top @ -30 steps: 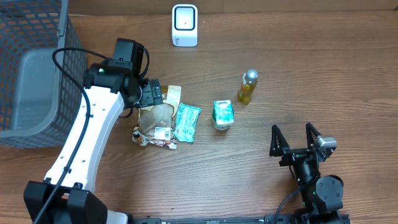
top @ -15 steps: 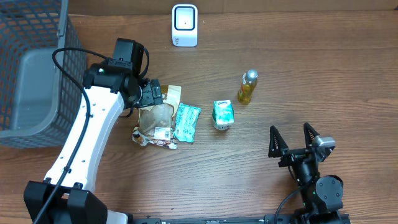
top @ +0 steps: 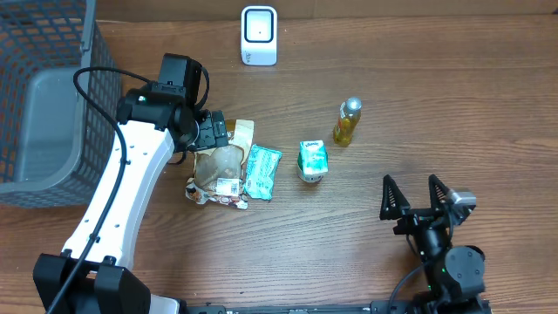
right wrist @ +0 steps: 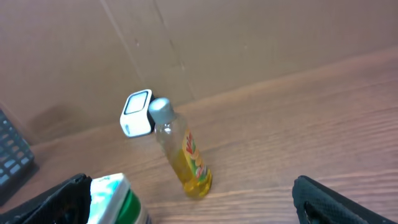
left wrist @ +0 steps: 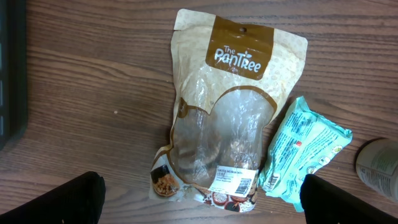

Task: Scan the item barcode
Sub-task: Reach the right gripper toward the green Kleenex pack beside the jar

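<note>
Hovering above the tan, clear-windowed plastic snack pouch (left wrist: pixel 217 124), the left gripper (top: pixel 212 133) spreads its jaws wide, empty. The pouch lies flat, just beside a teal foil packet (top: pixel 261 171), well apart from the white boxy scanner (top: pixel 259 36). The right gripper (top: pixel 410 192) also stands wide, empty.

Left of the carton (top: pixel 312 160) lies the packet (top: pixel 261 171), then the pouch (top: pixel 216 166) — bottle (top: pixel 347 122) behind-right, scanner (top: pixel 259 35) well behind, basket (top: pixel 35 52) far left.

we see bright, even light from above on the table (top: pixel 349 253), with short, faint shadows. the left wrist view is sharp, with mild glare on the snack pouch (left wrist: pixel 230 112) window. the right wrist view is soft, the bottle (right wrist: pixel 183 155) toward 6 o'clock blurred.
</note>
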